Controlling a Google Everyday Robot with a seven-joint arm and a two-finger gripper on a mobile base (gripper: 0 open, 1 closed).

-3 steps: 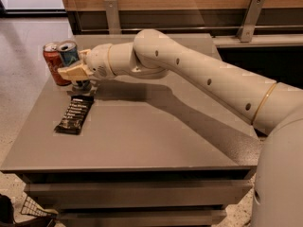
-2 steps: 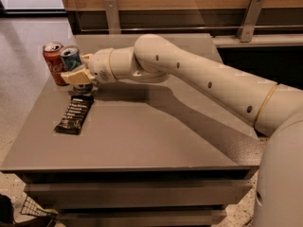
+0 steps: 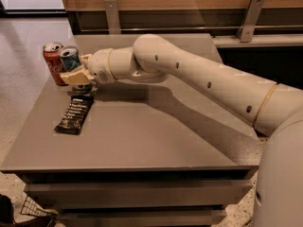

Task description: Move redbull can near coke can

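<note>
A broad, flat grey table (image 3: 142,136) fills most of the camera view. A thick cream-coloured robot arm (image 3: 199,77) reaches across it from the right towards the far left corner. A flat black snack bar wrapper with white print (image 3: 75,115) lies near the left edge. Behind it stands the red coke can with a silver top (image 3: 52,63), upright at the corner. Just to its right, touching or nearly touching it, is the slim blue-and-silver redbull can (image 3: 70,59), upright. The cream two-finger gripper (image 3: 72,76) is opening around this can's lower half.
</note>
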